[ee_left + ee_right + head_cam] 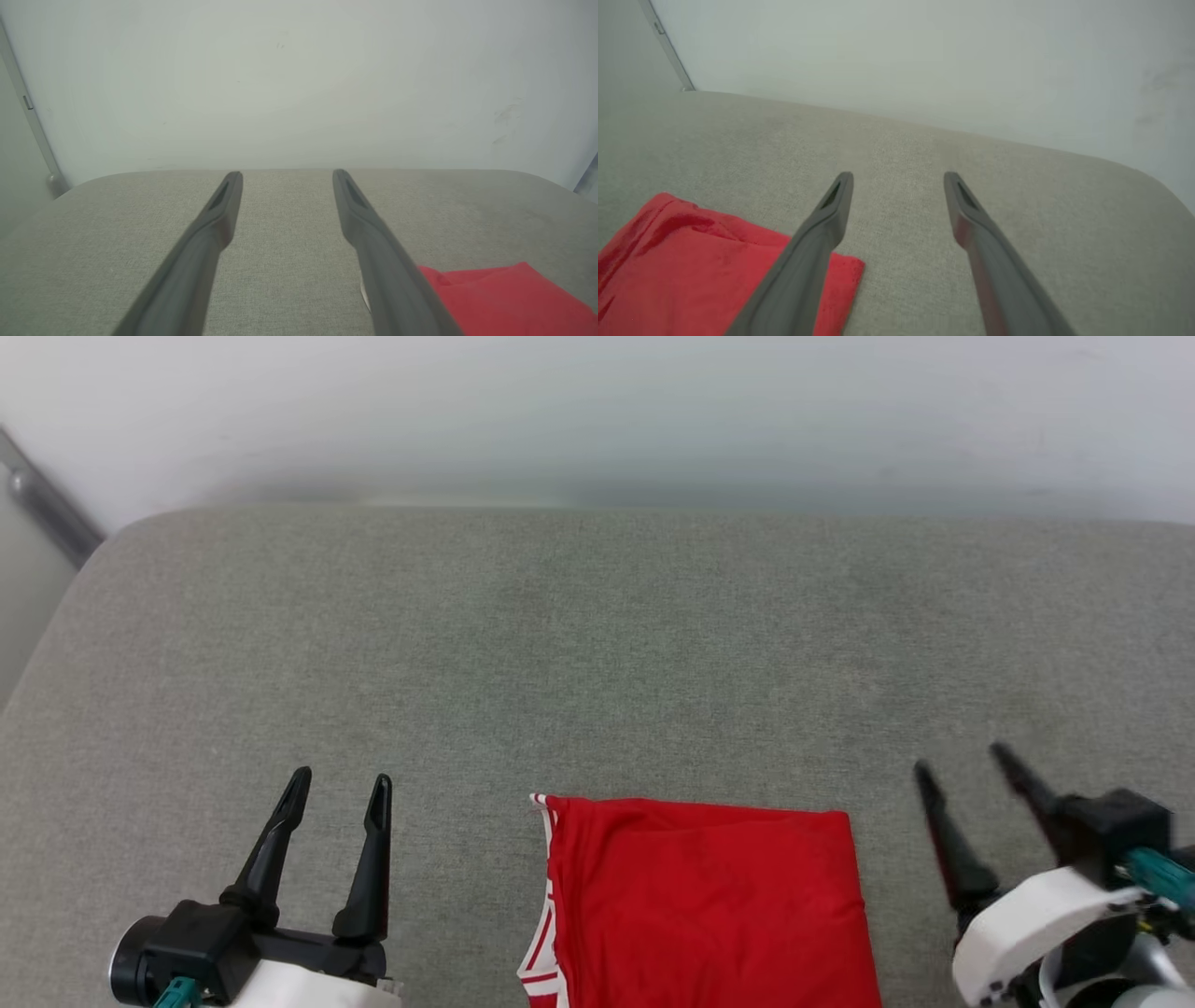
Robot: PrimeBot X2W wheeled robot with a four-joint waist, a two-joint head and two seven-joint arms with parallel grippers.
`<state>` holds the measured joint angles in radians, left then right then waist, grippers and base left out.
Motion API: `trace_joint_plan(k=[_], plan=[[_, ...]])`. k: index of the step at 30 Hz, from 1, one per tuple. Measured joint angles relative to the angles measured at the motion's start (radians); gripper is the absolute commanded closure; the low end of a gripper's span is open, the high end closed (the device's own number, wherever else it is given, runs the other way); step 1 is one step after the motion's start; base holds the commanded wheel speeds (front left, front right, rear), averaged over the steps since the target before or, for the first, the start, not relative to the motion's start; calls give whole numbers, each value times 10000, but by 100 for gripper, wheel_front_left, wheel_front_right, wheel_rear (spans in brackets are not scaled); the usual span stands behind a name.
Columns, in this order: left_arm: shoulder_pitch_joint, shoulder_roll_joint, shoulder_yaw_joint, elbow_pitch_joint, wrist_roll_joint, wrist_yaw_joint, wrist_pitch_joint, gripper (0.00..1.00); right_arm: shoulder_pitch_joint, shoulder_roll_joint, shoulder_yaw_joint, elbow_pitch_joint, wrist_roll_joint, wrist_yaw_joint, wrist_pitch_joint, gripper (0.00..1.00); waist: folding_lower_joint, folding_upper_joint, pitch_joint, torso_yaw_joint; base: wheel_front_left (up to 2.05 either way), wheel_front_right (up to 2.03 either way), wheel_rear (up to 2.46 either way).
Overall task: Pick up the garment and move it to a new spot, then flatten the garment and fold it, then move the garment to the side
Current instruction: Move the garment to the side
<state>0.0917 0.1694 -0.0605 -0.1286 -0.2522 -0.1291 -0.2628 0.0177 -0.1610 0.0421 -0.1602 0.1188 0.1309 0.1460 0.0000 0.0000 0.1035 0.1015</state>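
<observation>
The garment [705,905] lies folded into a red rectangle at the near middle of the grey cushioned surface, with red-and-white striped trim along its left edge. Its lettering is hidden. My left gripper [341,784] stands open to the left of it, empty, fingers pointing away from me. My right gripper [962,761] stands open to the right of it, also empty. A red corner of the garment [509,298] shows in the left wrist view beside my open left gripper [286,173]. The right wrist view has the garment [691,270] left of my open right gripper [899,175].
The grey cushioned surface [597,644] stretches wide beyond the garment, with rounded far corners. A pale wall [597,411] runs along its far edge. A grey metal bar [51,504] slants at the far left corner.
</observation>
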Motion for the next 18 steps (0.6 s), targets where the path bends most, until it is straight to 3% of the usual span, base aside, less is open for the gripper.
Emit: trace_joint_plan(k=[4, 9, 14, 18], plan=[[-112, -54, -75, 8, -42, 0, -2, 0, 261, -677, 692, -316, 798, 6, 3158, 0, 0, 0, 165, 108, 0, 0, 0], [-262, -90, -274, 25, -59, 0, 0, 0, 164, -596, 623, -970, 1398, 0, 6159, 0, 0, 0, 436, 295, 0, 0, 0], [-581, -96, -539, 104, -86, 0, 0, 0, -81, -337, 550, -849, 1336, 0, 7969, 0, 0, 0, 737, 615, 0, 0, 0], [-831, -94, -698, 79, -81, 0, 0, 0, -143, -117, 518, -353, 986, 0, 8606, 0, 0, 0, 955, 945, 0, 0, 0]])
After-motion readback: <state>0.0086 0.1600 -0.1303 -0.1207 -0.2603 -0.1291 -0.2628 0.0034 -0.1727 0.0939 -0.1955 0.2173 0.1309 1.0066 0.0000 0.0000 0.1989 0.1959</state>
